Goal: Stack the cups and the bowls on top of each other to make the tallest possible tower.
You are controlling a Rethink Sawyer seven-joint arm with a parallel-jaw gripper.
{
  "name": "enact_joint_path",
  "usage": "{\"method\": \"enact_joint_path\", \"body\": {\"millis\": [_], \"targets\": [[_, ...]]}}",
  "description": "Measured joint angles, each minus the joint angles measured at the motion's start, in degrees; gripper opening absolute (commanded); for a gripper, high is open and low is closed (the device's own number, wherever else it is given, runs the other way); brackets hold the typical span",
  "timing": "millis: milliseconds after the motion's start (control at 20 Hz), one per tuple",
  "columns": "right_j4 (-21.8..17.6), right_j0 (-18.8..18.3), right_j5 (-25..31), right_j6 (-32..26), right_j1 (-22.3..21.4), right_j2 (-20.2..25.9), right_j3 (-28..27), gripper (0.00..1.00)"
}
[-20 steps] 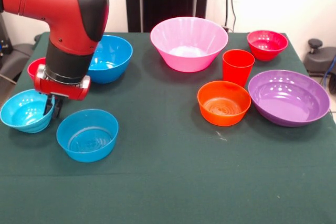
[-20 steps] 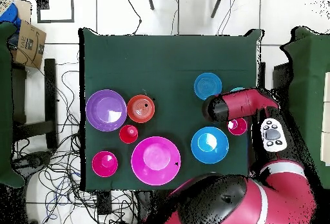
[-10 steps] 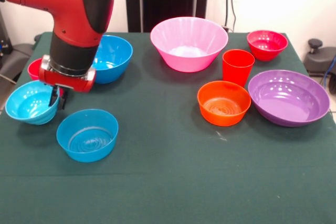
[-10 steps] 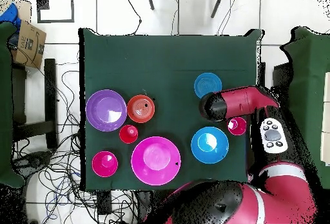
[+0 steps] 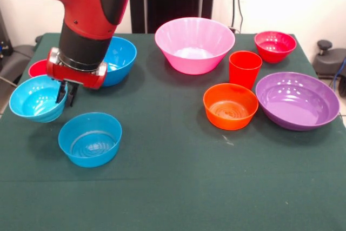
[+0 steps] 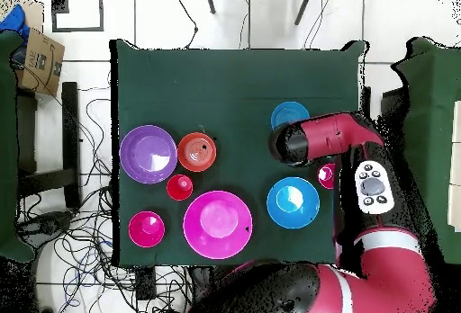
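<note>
- My end effector is pinched on the right-hand rim of the small light-blue bowl, which hangs tilted, clear of the table, at the front view's left.
- No tower exists yet; every other piece sits alone. My guess is that this bowl goes onto or into another one, possibly the small blue bowl just beside it (only a judgement).
- A rim pinch lets the bowl swing, so I should travel slowly and keep it high enough to clear the neighbouring rims, including the deep blue bowl behind my wrist.
- Before letting go I should centre it over the target and level it, or it may seat crooked and slide.
- The orange bowl, the orange-red cup, the purple bowl, the pink bowl and the small red bowl stand well apart on the other side.
</note>
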Motion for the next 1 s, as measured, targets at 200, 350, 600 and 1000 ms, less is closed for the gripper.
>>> {"method": "enact_joint_path", "body": {"millis": [200, 350, 600, 1000], "targets": [[0.7, 0.9, 1.2, 0.0, -0.7, 0.0, 0.0, 0.0], [1.5, 1.7, 2.4, 0.0, -1.1, 0.0, 0.0, 0.0], [2.1, 3.0, 3.8, 0.0, -1.7, -0.1, 0.0, 0.0], [3.6, 5.6, 6.2, 0.0, -1.9, -0.1, 0.0, 0.0]]}}
